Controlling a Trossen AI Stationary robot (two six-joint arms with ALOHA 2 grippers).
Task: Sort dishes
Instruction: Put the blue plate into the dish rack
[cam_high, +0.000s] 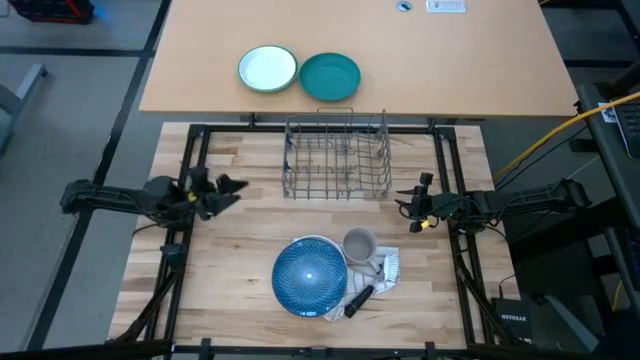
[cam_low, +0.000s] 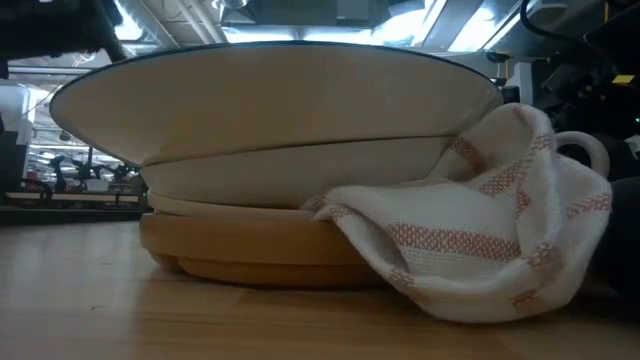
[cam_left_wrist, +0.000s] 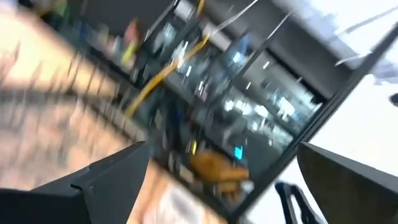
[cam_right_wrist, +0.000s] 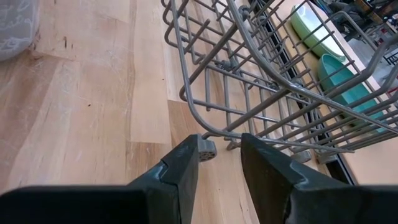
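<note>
The dishes are stacked near the table's front middle. The blue patterned plate (cam_high: 310, 277) lies on top. The low view shows its pale underside (cam_low: 270, 90), the white plate (cam_low: 300, 170) below it, and the tan plate (cam_low: 250, 245) resting on the table. My left gripper (cam_high: 235, 190) hovers at the table's left, beside the rack, with its fingers wide apart (cam_left_wrist: 224, 186) and empty. My right gripper (cam_high: 415, 203) hovers at the table's right, pointing at the rack's near corner. It is empty, with a narrow gap between its fingers (cam_right_wrist: 219, 162).
A wire dish rack (cam_high: 337, 158) stands at the table's far middle. A grey mug (cam_high: 359, 243), a striped towel (cam_low: 480, 230) and a black-handled utensil (cam_high: 358, 300) lie against the stack's right side. A green-rimmed white bowl (cam_high: 268, 69) and a teal plate (cam_high: 330, 76) sit on the far table.
</note>
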